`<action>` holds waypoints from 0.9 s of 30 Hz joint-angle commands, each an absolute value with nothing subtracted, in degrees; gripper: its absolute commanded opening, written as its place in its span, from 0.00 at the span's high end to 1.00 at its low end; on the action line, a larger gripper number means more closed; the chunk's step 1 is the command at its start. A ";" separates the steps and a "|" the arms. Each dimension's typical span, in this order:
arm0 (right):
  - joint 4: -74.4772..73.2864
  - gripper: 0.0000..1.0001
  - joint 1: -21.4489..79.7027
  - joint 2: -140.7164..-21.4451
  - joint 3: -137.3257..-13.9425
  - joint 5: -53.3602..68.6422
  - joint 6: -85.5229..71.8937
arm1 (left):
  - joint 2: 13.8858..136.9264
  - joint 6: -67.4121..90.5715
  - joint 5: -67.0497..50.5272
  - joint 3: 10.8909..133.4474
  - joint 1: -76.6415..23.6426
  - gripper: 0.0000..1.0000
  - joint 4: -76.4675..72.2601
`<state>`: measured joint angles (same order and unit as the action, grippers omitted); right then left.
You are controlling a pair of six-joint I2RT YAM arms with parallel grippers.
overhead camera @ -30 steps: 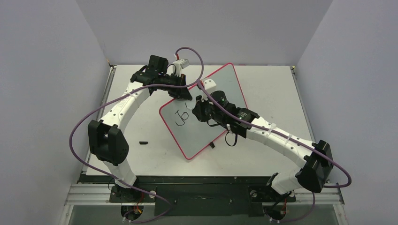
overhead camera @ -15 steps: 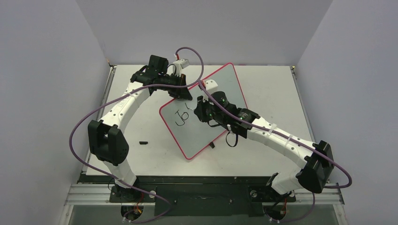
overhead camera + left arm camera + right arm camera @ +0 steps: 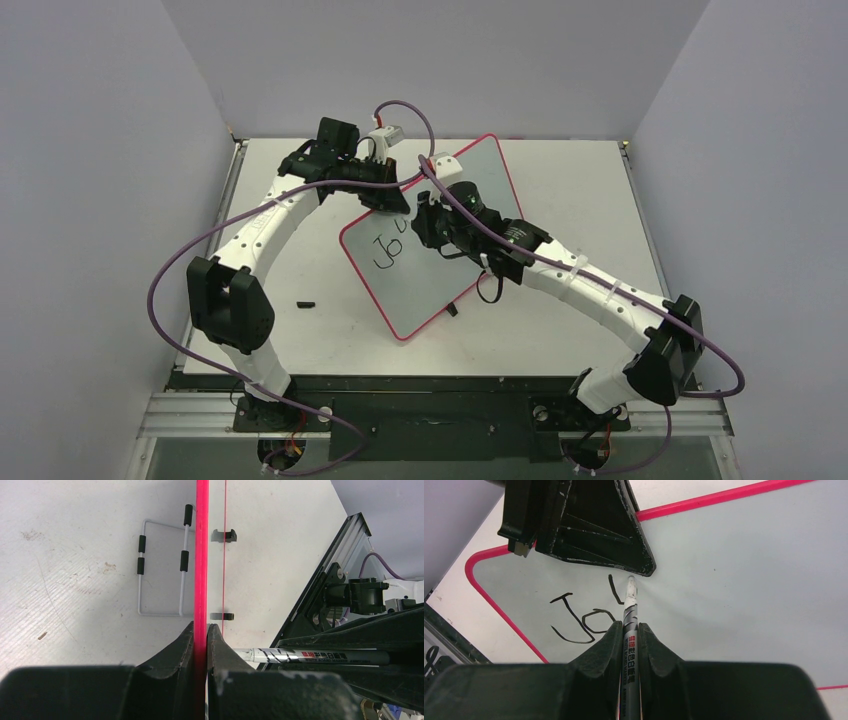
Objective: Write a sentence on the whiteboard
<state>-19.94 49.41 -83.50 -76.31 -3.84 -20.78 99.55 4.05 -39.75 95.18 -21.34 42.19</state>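
The whiteboard [image 3: 425, 260] with its thin red rim lies tilted on the table. My left gripper [image 3: 393, 203] is shut on its upper left red rim [image 3: 201, 570], seen edge-on in the left wrist view. My right gripper [image 3: 420, 228] is shut on a silver whiteboard marker [image 3: 630, 622], its tip [image 3: 630, 582] on the board surface [image 3: 734, 580]. The sentence [image 3: 584, 617] reads "Jo" in black, with one fresh stroke [image 3: 614, 590] beside the tip. The marker also shows in the left wrist view [image 3: 310, 655].
A small black marker cap [image 3: 306, 302] lies on the table left of the board. A white wire stand [image 3: 162, 575] with black sleeves lies under the board's edge. Two black clips [image 3: 222, 535] sit on the board's rim. Grey walls enclose the table.
My right gripper has moved a little up and away along the board with the marker, and the stroke after "Jo" has grown into a "u" shape. The left arm has not moved.
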 commanded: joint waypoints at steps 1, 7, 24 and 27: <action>-17.55 1.00 48.81 -85.57 -78.35 -4.32 -20.74 | 98.32 -0.35 -35.01 96.35 -22.95 1.00 41.70; -17.21 1.00 48.80 -84.71 -75.21 -3.97 -21.47 | 98.58 -0.35 -34.99 97.03 -23.01 1.00 42.08; -14.85 1.00 49.04 -79.31 -63.76 -2.65 -24.59 | 100.38 -0.44 -34.08 100.52 -22.94 1.00 44.13; -14.51 1.00 49.01 -78.03 -62.02 -2.65 -25.24 | 100.50 -0.36 -33.98 100.69 -23.09 1.00 44.08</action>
